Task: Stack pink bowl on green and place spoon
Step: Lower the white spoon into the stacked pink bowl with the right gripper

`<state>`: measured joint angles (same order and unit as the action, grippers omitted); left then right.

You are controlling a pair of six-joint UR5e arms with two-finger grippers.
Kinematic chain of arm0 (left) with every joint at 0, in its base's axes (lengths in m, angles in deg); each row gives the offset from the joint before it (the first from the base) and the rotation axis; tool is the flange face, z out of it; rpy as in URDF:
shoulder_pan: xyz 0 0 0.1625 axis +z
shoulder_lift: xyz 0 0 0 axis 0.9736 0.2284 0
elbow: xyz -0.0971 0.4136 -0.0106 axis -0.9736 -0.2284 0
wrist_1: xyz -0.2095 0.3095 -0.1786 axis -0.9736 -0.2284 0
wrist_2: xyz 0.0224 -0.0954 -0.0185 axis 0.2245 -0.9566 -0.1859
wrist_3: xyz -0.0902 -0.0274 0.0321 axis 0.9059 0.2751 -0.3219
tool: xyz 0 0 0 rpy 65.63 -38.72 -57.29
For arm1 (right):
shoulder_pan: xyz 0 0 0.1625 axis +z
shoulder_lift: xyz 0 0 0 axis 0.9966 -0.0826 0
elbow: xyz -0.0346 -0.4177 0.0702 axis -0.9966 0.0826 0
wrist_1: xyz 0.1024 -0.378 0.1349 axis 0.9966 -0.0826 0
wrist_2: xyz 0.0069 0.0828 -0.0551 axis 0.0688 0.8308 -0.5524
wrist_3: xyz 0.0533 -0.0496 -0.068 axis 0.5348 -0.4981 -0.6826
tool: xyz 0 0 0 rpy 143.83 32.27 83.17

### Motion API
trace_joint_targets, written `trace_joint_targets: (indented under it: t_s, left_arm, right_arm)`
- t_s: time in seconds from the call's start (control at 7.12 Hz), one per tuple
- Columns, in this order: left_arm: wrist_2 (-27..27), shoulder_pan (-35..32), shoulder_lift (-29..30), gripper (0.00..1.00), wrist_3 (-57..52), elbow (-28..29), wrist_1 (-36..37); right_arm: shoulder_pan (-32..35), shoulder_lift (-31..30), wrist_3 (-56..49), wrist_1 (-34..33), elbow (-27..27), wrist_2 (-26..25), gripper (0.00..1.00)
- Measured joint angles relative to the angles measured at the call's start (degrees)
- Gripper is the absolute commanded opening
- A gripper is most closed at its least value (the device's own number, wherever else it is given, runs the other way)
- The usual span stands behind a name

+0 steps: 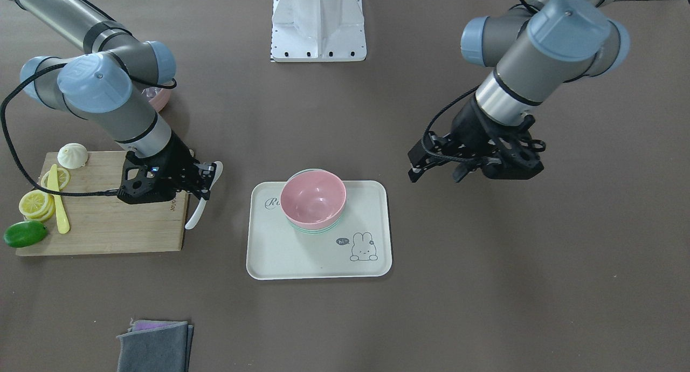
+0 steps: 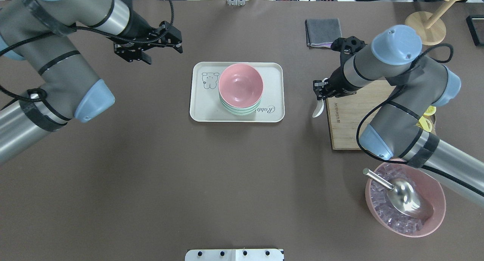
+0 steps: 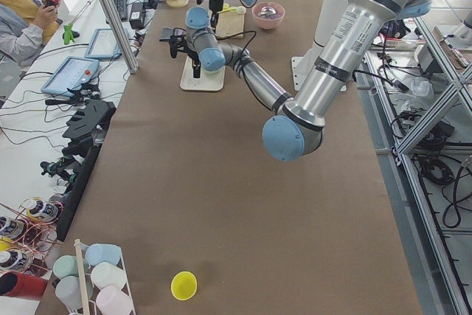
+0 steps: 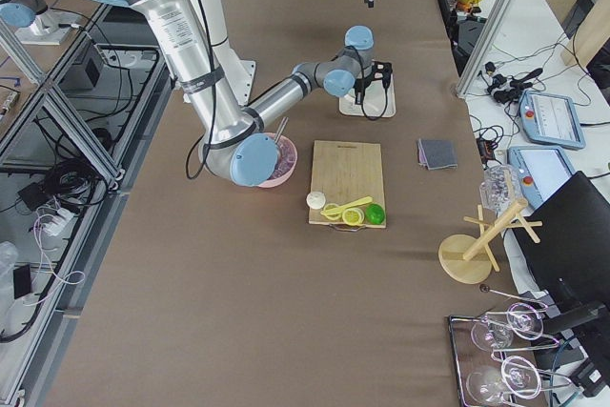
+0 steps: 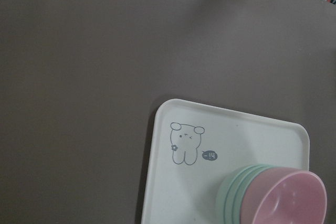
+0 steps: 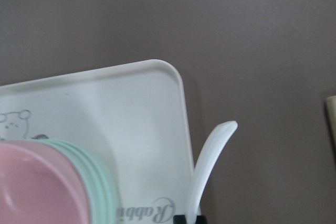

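Observation:
A pink bowl point(image 2: 240, 83) sits nested on top of stacked green bowls point(image 2: 238, 110) on a white rabbit-print tray point(image 2: 272, 70). My right gripper point(image 2: 320, 90) is shut on a white spoon point(image 2: 317, 110), held above the table between the tray and the cutting board, handle hanging down. The spoon also shows in the front view point(image 1: 197, 213) and the right wrist view point(image 6: 207, 166), just beside the tray's edge point(image 6: 178, 93). My left gripper point(image 2: 163, 53) is open and empty, off the tray's far left corner.
A wooden cutting board point(image 1: 108, 226) holds lemon slices point(image 1: 35, 204), a lime point(image 1: 24, 233) and a yellow knife point(image 1: 58, 199). A pink bowl of ice point(image 2: 435, 200) with a metal scoop point(image 2: 404, 196) stands near the right arm. A grey cloth point(image 2: 323, 31) lies far right.

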<state>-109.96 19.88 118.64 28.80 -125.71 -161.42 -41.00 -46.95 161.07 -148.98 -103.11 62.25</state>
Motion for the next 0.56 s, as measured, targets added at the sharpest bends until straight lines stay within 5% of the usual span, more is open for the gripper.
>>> trace_joint_targets:
  t_s: [0.28,0.42,0.56]
  left_arm:
    - [-3.28,-4.22,-4.8,0.98,-6.4,-1.35,-0.02]
    - [-3.5,-4.83,-5.53,0.98,-7.42,-1.37,-0.01]
    - [-3.38,-5.04,-5.89,0.98,-7.63,-1.34,0.03]
  right_arm:
    - [-4.32,7.88,10.57,-1.71,2.01,-6.21,0.0]
    - [-5.62,10.41,12.89,-1.75,3.58,-7.73,0.39]
    - [-6.1,11.37,13.64,-1.59,4.37,-8.18,0.91]
